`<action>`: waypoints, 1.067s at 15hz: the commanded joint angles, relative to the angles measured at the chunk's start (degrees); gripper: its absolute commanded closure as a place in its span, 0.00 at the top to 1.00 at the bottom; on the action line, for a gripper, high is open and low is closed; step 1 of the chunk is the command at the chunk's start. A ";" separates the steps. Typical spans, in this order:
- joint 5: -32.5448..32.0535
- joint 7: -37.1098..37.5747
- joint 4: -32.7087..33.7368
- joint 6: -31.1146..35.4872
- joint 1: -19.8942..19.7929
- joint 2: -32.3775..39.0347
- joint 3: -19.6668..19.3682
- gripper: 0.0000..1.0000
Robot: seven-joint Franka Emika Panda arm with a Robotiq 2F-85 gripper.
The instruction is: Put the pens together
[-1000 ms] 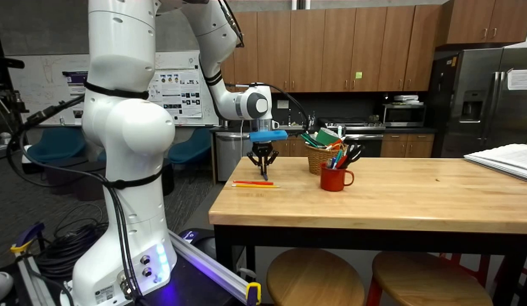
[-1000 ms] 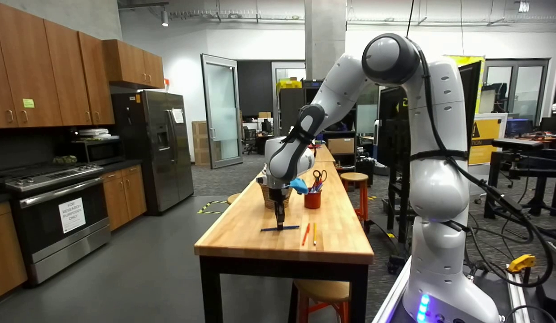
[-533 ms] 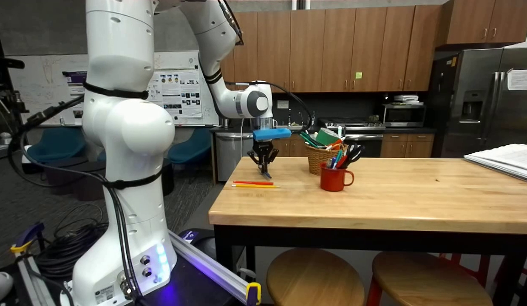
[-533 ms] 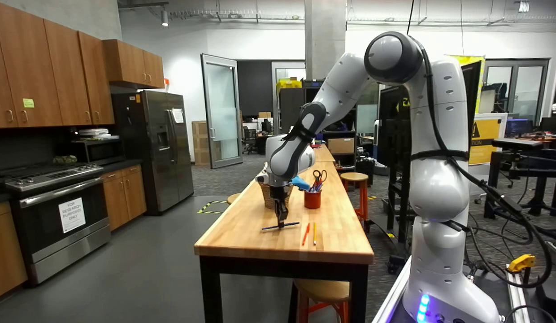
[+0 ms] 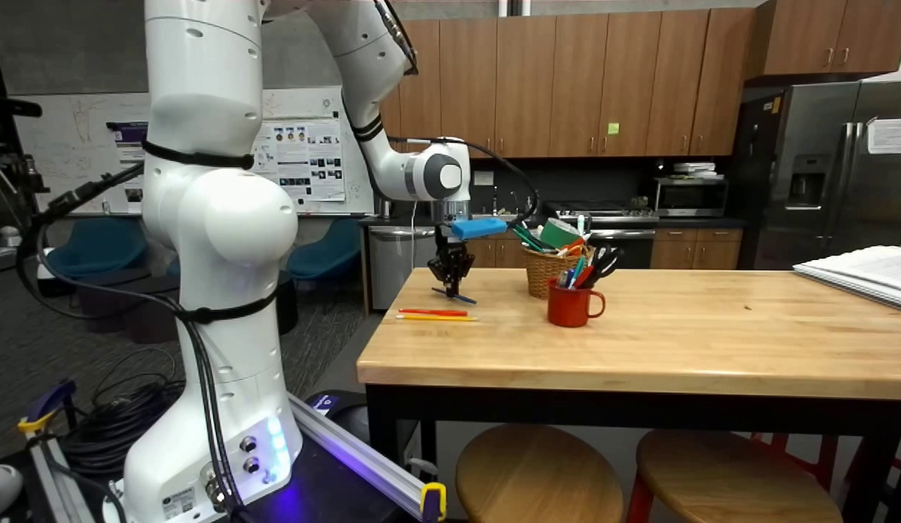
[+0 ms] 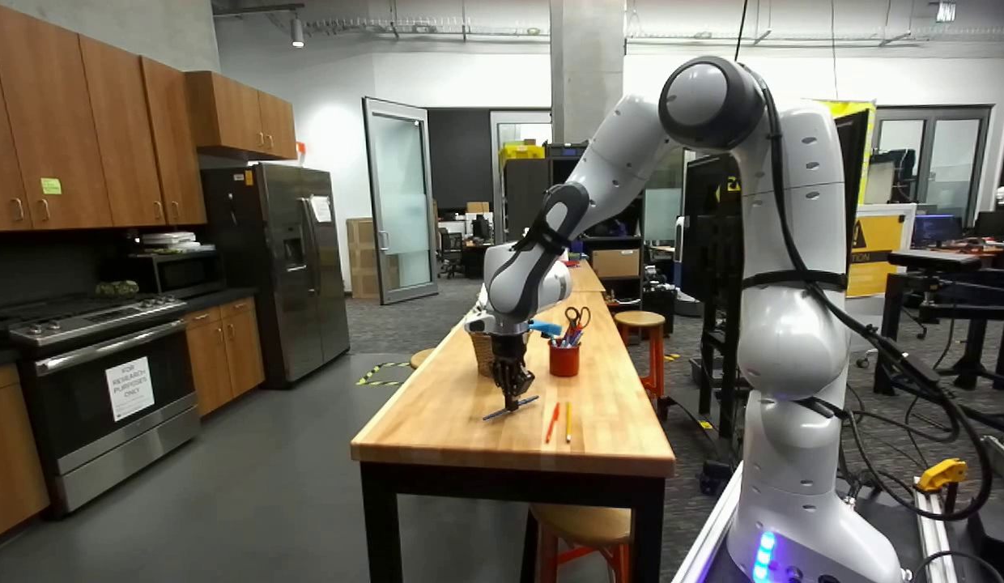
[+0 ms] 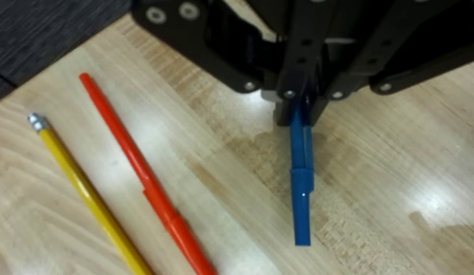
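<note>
The fingers pinch the blue pen — the red pen lies to their left in the wrist view, its long axis askew to the blue's — likely a turn, then a carry leftward.

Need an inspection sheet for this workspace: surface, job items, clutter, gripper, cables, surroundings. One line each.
Surface: black-framed pale wooden table; small dark mark on top, nature unclear.
Job's things: slim blue plastic pen, capped, in the gripper; slim red plastic pen and slim yellow pencil lying side by side on the table, not touching.
Clutter: glossy red mug holding black-handled scissors; brown wicker basket; white papers.
Gripper: black two-finger gripper, shut on the blue pen; whether that pen touches the table, cannot tell.
Cables: long black cable strapped along the white robot arm; black cable coil beside it.
Surroundings: round wooden-topped stools by the table; tall grey metal fridge in the background.
</note>
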 commanded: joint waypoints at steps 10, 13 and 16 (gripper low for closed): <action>-2.76 -29.27 -1.74 -3.82 0.10 -2.59 0.02 0.02; -2.81 -34.16 -2.04 -4.83 0.38 -2.60 0.08 0.02; -3.01 -37.38 -2.50 -5.76 0.75 -2.94 0.03 0.02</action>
